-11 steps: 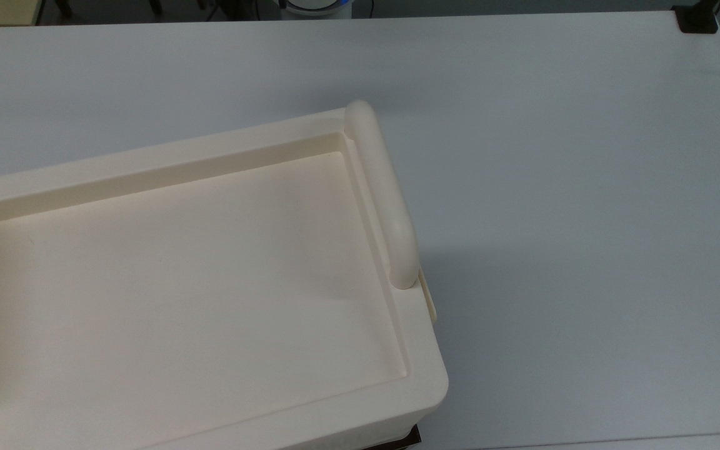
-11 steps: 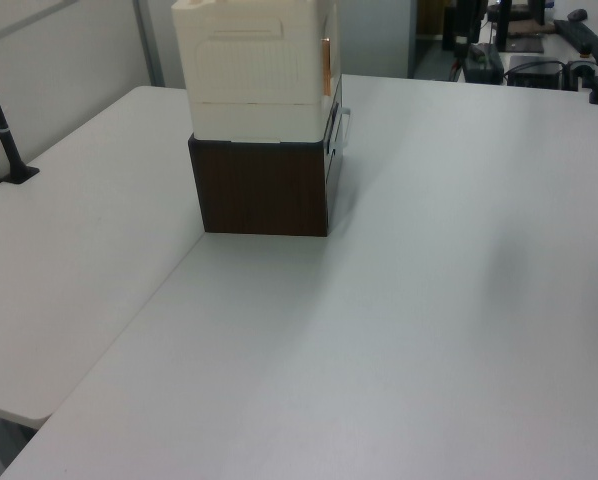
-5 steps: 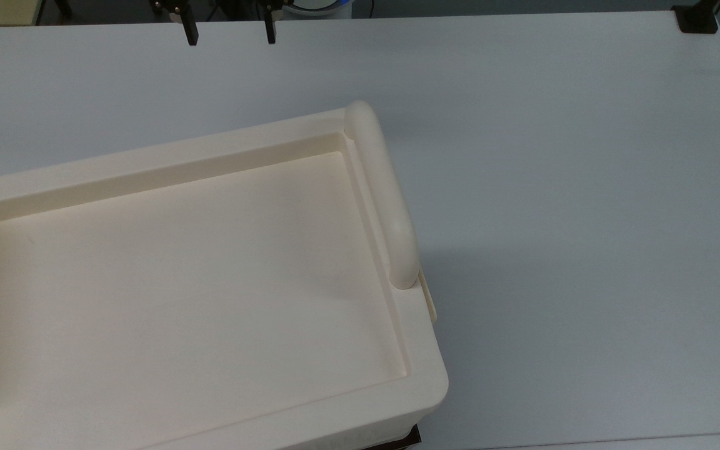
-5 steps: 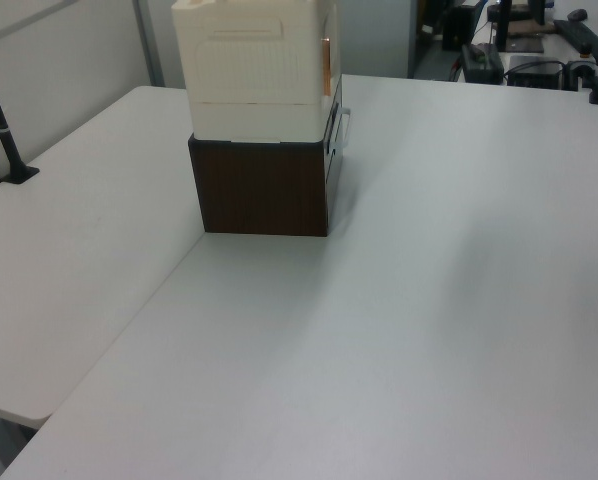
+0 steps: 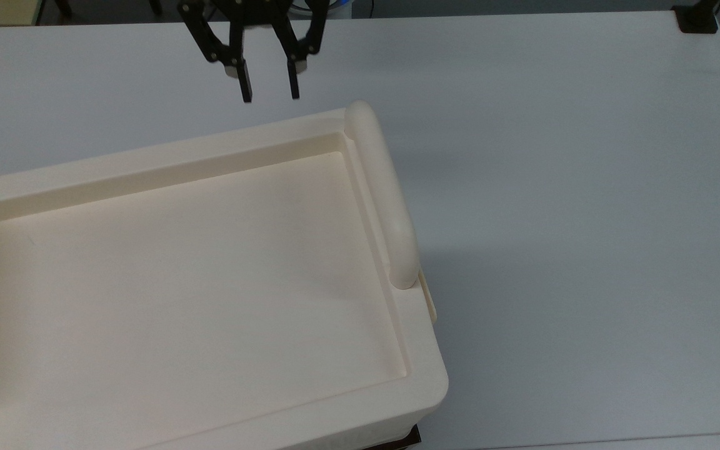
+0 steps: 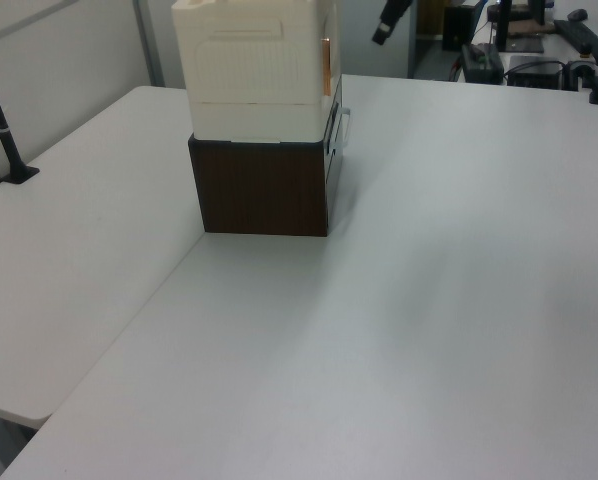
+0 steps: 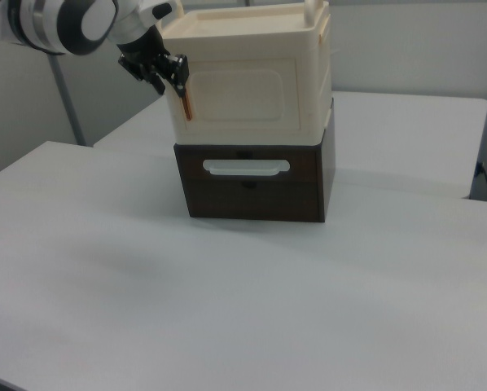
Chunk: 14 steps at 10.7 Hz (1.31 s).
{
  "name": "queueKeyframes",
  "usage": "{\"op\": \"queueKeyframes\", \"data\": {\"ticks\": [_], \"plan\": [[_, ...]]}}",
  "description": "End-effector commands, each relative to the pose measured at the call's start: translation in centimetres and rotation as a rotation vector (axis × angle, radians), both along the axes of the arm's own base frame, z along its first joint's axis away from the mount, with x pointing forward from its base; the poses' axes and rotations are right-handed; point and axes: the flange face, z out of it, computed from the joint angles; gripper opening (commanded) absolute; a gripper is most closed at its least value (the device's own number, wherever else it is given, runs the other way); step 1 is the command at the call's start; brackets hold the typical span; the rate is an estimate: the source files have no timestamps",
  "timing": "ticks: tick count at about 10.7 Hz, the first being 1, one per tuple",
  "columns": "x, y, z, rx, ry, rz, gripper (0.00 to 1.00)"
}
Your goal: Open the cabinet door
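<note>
In the top view, the gripper (image 5: 269, 92) hangs over the white table (image 5: 585, 187) just off the upper edge of the cream box (image 5: 147, 165). It sits toward the corner where the rounded bar (image 5: 385, 200) begins. Its two black fingers (image 5: 245, 87) are spread, with bare table showing between them and nothing held. Half a second ago we saw just the fingertips at the top view's upper border, and a second ago that border was bare, so the gripper has come clearly nearer the box. The box has not shifted. In the left view, the gripper is a dark tip to the right of the box, well apart from it. That spot was unoccupied in both earlier left-view pictures. The left view also shows that the box stands on a brown cabinet (image 6: 264, 190). In the right view, we face the side that the top view hides. The cabinet door (image 7: 231, 102) is the recessed panel on the box face turned to this camera, lying flush and closed above the drawer handle (image 7: 245, 167). The gripper, at the end of the white arm (image 7: 64, 20), sits at the right view's left of the door, by its upper corner. It is just beside a thin orange strip (image 7: 186, 102) on that edge, but the other views show that it does not touch.
</note>
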Motion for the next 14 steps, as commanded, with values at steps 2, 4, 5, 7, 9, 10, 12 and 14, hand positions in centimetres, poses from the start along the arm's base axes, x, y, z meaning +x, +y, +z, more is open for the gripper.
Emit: {"op": "queueKeyframes", "data": {"ticks": [2,4,5,7,9,10,12,14], "plan": [[2.7,2.6,-0.5,0.06,-0.132,0.02,0.49],[3.7,3.1,-1.6,0.061,-0.156,0.017,0.49],[4.0,3.7,-1.7,0.064,-0.173,0.022,0.49],[4.9,4.1,-2.6,0.083,-0.212,-0.004,0.48],[5.2,3.8,-2.8,0.085,-0.221,-0.013,0.36],[5.2,3.5,-2.8,0.086,-0.221,-0.016,0.33],[5.2,3.3,-2.8,0.08,-0.222,-0.017,0.33],[5.3,2.9,-3.2,0.071,-0.217,-0.017,0.33]]}}
